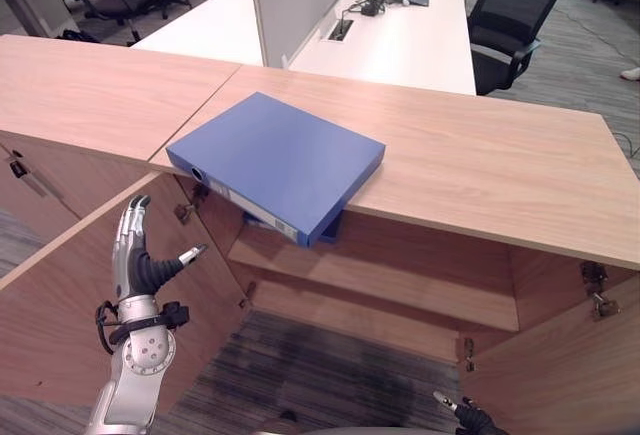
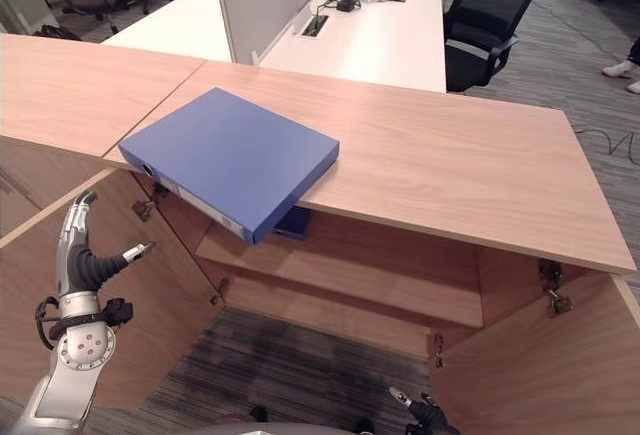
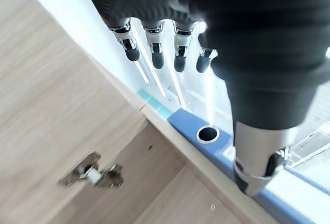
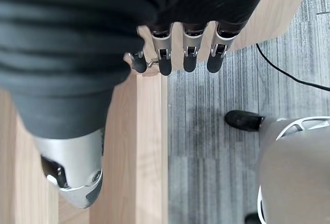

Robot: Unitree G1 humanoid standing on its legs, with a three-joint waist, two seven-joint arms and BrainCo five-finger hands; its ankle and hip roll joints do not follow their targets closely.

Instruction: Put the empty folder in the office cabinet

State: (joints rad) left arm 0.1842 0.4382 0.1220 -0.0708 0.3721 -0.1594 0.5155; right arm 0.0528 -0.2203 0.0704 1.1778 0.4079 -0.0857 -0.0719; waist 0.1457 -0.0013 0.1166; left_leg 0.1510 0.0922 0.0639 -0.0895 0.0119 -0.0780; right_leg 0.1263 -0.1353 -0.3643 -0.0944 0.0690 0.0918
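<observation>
- The right hand (image 1: 468, 415) sits at the bottom edge of the head views, mostly cut off there. Its wrist view shows the fingers (image 4: 189, 59) straight and relaxed, holding nothing, beside the edge of a wooden cabinet door (image 4: 147, 147).
- The left hand (image 1: 140, 255) is raised at lower left, in front of the open left cabinet door (image 1: 60, 295). Its fingers (image 3: 154, 54) are released and straight, the thumb spread apart, grasping nothing.
- The office cabinet (image 1: 400, 285) stands open, with both doors swung outward. An inner shelf (image 1: 380, 280) shows; its back is shadowed and hard to make out.
- The blue folder (image 1: 275, 160) lies flat on the cabinet's wooden top (image 1: 480, 165), with its near corner jutting past the front edge over the opening. A small blue thing just under that corner is mostly hidden.
- Farther back stand a white tabletop (image 1: 390, 35), a grey divider panel (image 1: 295, 0) and a black office chair (image 1: 510, 15).
</observation>
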